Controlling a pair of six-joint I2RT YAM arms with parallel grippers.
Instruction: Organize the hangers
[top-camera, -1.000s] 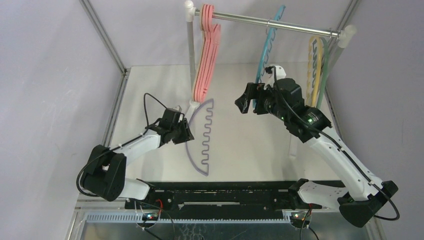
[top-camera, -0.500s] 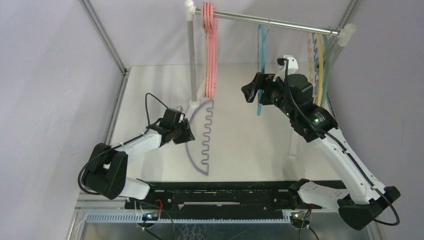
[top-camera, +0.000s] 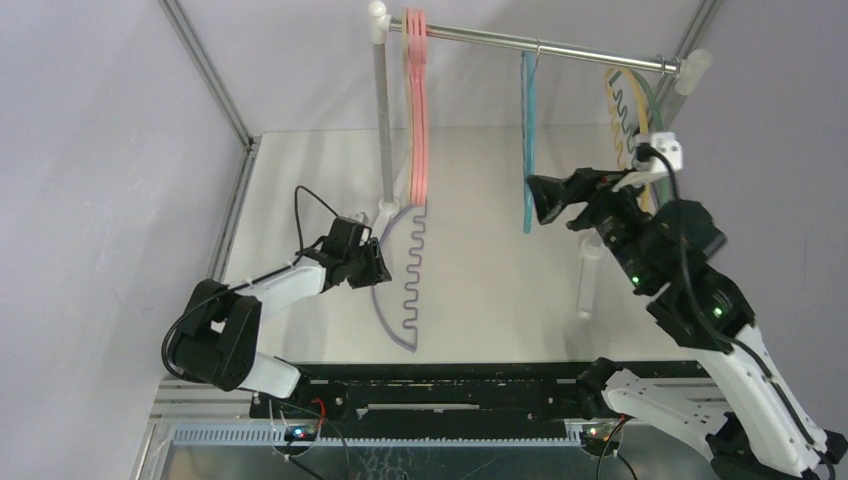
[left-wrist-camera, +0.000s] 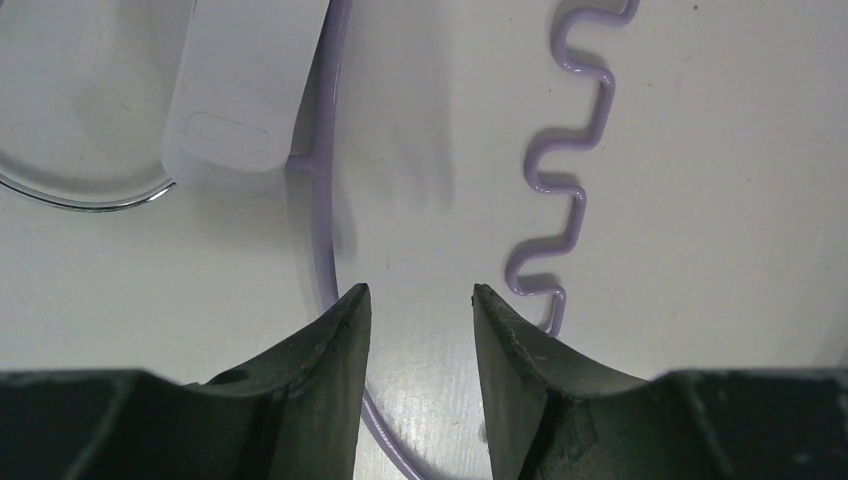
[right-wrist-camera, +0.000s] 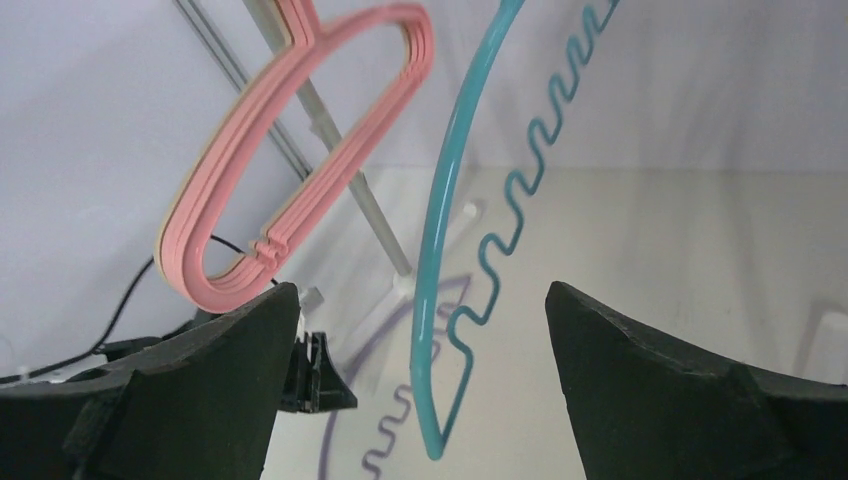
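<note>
1. Your left gripper (left-wrist-camera: 420, 305) sits low over the table (top-camera: 480, 300), toward 8 o'clock from the table's middle. Its jaws stand partly apart with bare table showing between the tips, and they clamp nothing.
2. The purple hanger (left-wrist-camera: 581, 215) lies flat on the table, its arc toward 9 o'clock and its wavy bar toward 3 o'clock. In your left wrist view the arc runs under the 9 o'clock finger (left-wrist-camera: 335, 350) and shows again between the jaws nearer the palm. The wavy bar's end slips behind the other finger.
3. At the hanger's 12 o'clock end, the arc passes along the edge of the white foot (left-wrist-camera: 240, 100) of the rail's left pole (top-camera: 383, 120).
4. Your right gripper (top-camera: 545, 202) is raised and released, jaws spread wide and holding nothing. It sits just beside the blue hanger (top-camera: 527, 130), at 3 o'clock from that hanger's lower end.
5. The blue hanger hangs about mid-span on the grey rail (top-camera: 480, 38). In the right wrist view it appears in the gap between the fingers, clear of both.
6. The pink hangers (top-camera: 418, 110) hang packed together at the rail's 9 o'clock end, with a beige hanger (right-wrist-camera: 178, 215) on the outside of the stack.
7. The yellow hanger (top-camera: 622, 110) and green hanger (top-camera: 655, 100) hang at the 3 o'clock end, their lower parts hidden behind your right wrist.
</note>
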